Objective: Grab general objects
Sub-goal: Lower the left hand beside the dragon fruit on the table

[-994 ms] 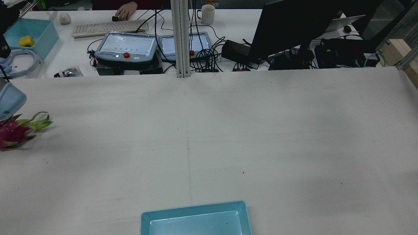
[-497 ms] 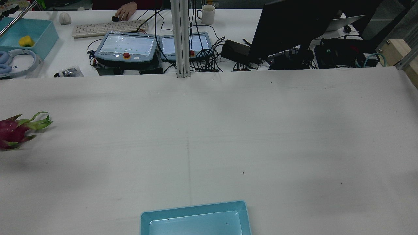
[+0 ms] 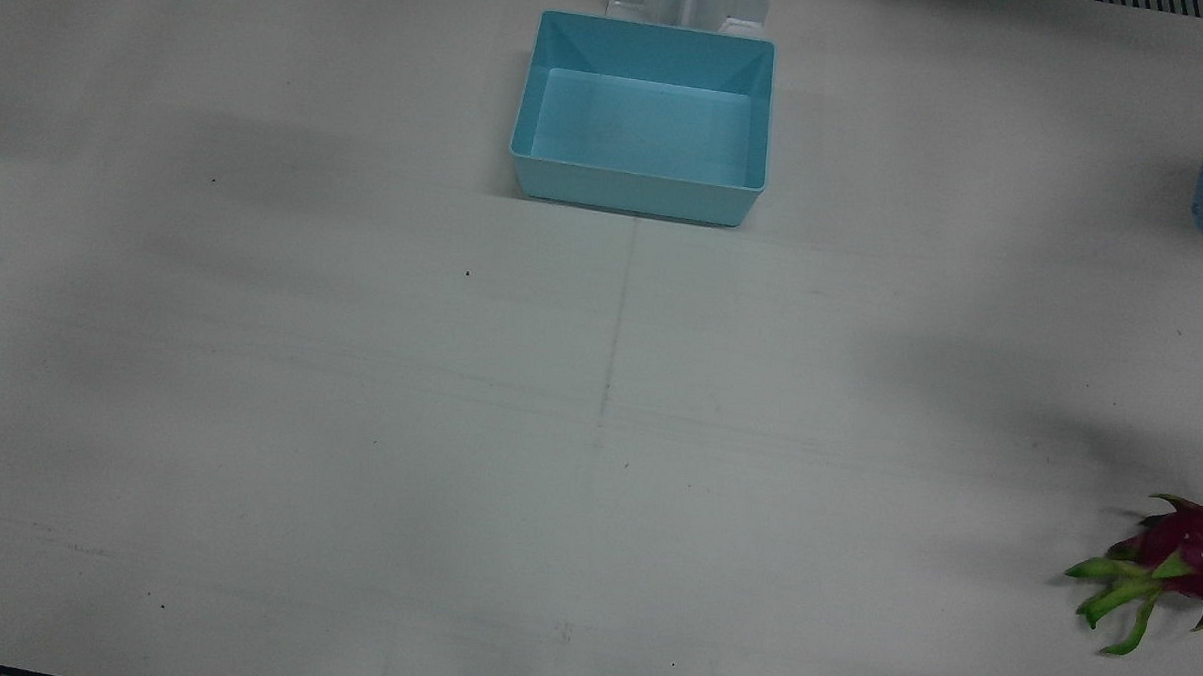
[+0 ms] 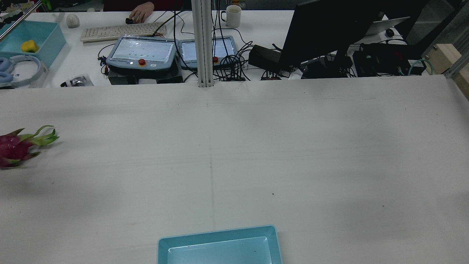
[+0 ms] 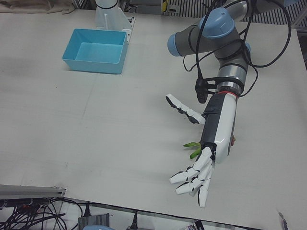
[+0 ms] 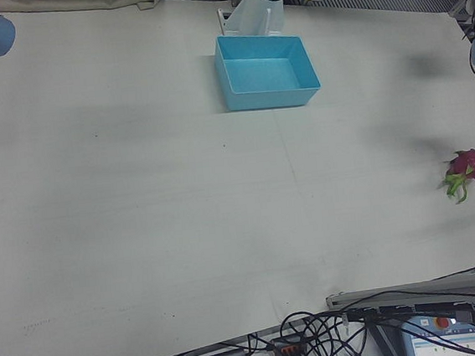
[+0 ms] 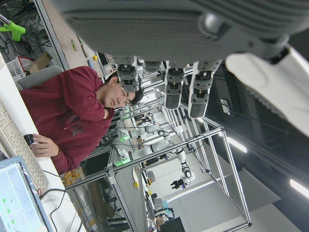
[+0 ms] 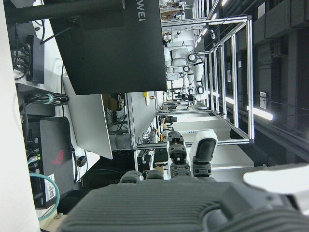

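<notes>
While the blue bin (image 3: 639,191) sits empty, the left robot hand (image 5: 194,178) hangs spread, holding nothing.

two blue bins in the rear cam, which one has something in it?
The far blue bin at the rear view's top left, on the desk beyond the work table: a yellow object sits inside. The near blue bin, at the bottom edge, holds nothing.

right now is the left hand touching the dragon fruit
Apart. In the left-front view the left hand hangs open above the table, fingers spread past the dragon fruit, whose green tips peek out behind the forearm. The front view shows the fruit lying alone.
</notes>
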Motion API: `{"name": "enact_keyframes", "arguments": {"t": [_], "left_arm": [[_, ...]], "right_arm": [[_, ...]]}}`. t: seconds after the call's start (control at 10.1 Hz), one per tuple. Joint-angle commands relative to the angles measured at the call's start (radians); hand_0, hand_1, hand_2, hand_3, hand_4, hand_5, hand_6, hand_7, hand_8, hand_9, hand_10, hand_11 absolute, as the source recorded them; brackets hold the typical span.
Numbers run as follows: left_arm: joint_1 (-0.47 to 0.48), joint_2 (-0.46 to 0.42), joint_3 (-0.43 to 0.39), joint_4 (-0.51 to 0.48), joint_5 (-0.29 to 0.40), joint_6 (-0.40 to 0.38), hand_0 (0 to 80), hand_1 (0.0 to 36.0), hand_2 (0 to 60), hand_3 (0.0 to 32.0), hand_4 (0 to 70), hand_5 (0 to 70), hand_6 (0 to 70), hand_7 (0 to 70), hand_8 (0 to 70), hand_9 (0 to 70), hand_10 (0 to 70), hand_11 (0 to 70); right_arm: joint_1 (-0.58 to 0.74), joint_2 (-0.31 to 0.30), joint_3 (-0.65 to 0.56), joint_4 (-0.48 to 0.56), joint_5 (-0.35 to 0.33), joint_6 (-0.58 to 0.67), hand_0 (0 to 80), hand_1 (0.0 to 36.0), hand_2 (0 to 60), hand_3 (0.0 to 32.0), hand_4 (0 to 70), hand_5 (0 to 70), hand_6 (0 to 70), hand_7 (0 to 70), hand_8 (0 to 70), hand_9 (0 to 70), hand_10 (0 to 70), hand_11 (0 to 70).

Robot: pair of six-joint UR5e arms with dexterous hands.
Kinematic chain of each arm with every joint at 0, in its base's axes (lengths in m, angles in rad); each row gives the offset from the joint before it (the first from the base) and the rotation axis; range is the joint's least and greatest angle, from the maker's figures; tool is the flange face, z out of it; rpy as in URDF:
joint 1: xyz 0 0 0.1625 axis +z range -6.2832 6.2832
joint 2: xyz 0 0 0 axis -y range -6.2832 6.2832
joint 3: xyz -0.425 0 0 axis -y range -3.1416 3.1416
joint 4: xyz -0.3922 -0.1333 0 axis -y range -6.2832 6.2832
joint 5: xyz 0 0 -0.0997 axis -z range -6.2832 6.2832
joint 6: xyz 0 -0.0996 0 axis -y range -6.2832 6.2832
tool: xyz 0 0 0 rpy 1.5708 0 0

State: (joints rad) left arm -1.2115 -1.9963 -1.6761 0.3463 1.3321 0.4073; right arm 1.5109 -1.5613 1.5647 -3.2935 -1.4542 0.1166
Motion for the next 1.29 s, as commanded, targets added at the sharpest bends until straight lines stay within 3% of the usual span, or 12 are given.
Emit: {"name": "enact_keyframes", "arguments": {"t": [0.0, 0.3, 0.6, 0.8, 0.89, 0.99, 1.09, 1.19], "left_arm": [[0.013, 0.001, -0.060, 0.003, 0.005, 0.013, 48.4, 6.7, 0.0, 0.0, 11.6, 21.8, 11.0, 25.1, 1.2, 3.6, 4.4, 7.4], [0.001, -0.024, -0.135, 0.032, 0.174, 0.238, 48.5, 6.1, 0.0, 0.0, 11.1, 22.0, 11.0, 25.1, 1.2, 3.6, 3.5, 6.2], [0.009, 0.016, -0.154, 0.087, 0.212, 0.367, 47.1, 3.6, 0.0, 0.0, 9.4, 18.1, 12.2, 25.9, 3.6, 3.7, 4.1, 6.6], [0.012, 0.017, -0.185, 0.320, 0.182, 0.524, 46.5, 2.3, 0.0, 0.0, 4.6, 12.6, 6.9, 21.3, 3.8, 2.8, 1.8, 3.2], [0.013, 0.042, -0.185, 0.379, 0.152, 0.579, 46.6, 2.8, 0.0, 0.0, 1.3, 10.5, 3.5, 20.5, 4.0, 2.7, 0.0, 0.2], [0.012, 0.077, -0.204, 0.414, 0.121, 0.582, 48.8, 7.5, 0.0, 1.8, 0.0, 10.9, 0.2, 20.3, 2.8, 2.6, 0.0, 0.0], [0.012, 0.100, -0.238, 0.483, 0.081, 0.584, 51.2, 11.8, 0.0, 18.0, 0.0, 13.8, 0.0, 20.6, 2.1, 2.7, 0.0, 0.0], [0.012, 0.117, -0.250, 0.552, 0.024, 0.584, 51.2, 12.8, 0.0, 29.0, 0.0, 9.8, 0.0, 18.6, 1.3, 2.3, 0.0, 0.0]], "right_arm": [[0.000, 0.000, 0.000, 0.000, 0.000, 0.000, 0.0, 0.0, 0.0, 0.0, 0.0, 0.0, 0.0, 0.0, 0.0, 0.0, 0.0, 0.0], [0.000, 0.000, 0.002, 0.000, 0.000, 0.000, 0.0, 0.0, 0.0, 0.0, 0.0, 0.0, 0.0, 0.0, 0.0, 0.0, 0.0, 0.0], [0.000, 0.000, 0.000, 0.000, 0.000, 0.000, 0.0, 0.0, 0.0, 0.0, 0.0, 0.0, 0.0, 0.0, 0.0, 0.0, 0.0, 0.0], [0.000, 0.000, 0.002, 0.000, 0.000, 0.000, 0.0, 0.0, 0.0, 0.0, 0.0, 0.0, 0.0, 0.0, 0.0, 0.0, 0.0, 0.0], [0.000, 0.000, 0.002, 0.000, 0.000, 0.000, 0.0, 0.0, 0.0, 0.0, 0.0, 0.0, 0.0, 0.0, 0.0, 0.0, 0.0, 0.0], [0.000, 0.000, 0.002, 0.000, 0.000, 0.000, 0.0, 0.0, 0.0, 0.0, 0.0, 0.0, 0.0, 0.0, 0.0, 0.0, 0.0, 0.0], [0.000, 0.000, 0.002, 0.000, 0.000, 0.000, 0.0, 0.0, 0.0, 0.0, 0.0, 0.0, 0.0, 0.0, 0.0, 0.0, 0.0, 0.0], [0.000, 0.000, 0.002, 0.000, 0.000, 0.000, 0.0, 0.0, 0.0, 0.0, 0.0, 0.0, 0.0, 0.0, 0.0, 0.0, 0.0, 0.0]]}}
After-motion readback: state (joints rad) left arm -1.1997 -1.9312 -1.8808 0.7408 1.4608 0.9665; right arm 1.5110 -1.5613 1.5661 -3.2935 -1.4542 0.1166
